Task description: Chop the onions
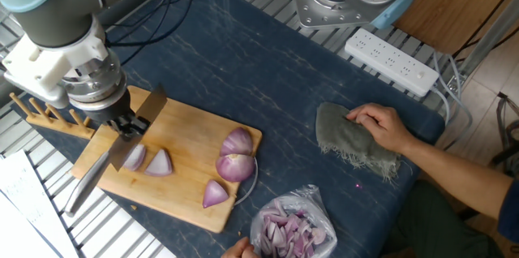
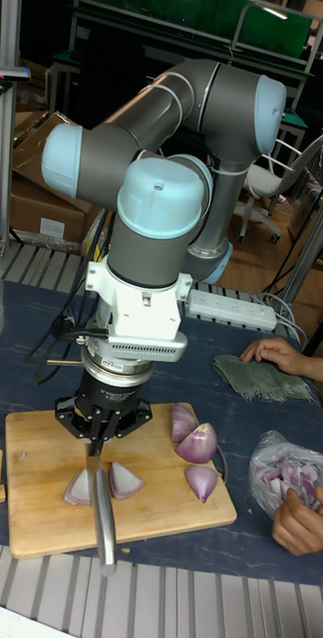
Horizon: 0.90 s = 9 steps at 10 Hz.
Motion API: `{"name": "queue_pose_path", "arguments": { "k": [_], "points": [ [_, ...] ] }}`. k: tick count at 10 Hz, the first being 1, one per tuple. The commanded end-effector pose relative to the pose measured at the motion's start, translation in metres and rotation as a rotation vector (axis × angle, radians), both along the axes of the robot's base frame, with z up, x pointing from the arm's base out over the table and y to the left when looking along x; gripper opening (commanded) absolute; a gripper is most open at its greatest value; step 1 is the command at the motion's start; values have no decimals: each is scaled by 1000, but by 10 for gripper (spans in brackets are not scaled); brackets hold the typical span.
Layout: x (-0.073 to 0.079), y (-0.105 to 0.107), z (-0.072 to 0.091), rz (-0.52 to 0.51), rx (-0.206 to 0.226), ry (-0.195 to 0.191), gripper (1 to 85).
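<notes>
Tool: the black two-finger tool under the grey arm is clenched on a long steel kitchen knife, handle slanting down toward the board's near-left edge.
Onions: 5 glossy purple, pale-faced onion pieces lie on the pale wooden cutting board; 2 wedges just beside the blade, 3 larger pieces near the right end.
Bystander: a person's hand rests on a grey cloth on the blue-covered table.
Risk: in my judgement, a blade could skid off a wedge's rounded skin and roll it away.
Risk 2: a loose grip might let the handle twist.
</notes>
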<state>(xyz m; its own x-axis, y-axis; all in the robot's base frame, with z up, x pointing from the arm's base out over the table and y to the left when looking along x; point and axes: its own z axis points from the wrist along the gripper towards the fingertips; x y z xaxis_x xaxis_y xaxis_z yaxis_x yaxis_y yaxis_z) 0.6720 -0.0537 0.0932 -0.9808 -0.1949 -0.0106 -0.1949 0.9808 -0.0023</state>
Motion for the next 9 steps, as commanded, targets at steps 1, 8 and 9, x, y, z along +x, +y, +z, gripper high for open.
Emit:
{"name": "queue_pose_path", "arguments": {
  "k": [1, 8, 9],
  "points": [
    [3, 9, 1, -1, 39, -10, 10],
    [1, -1, 0, 108, 12, -2, 10],
    [1, 0, 0, 115, 12, -2, 10]
  ]
}}
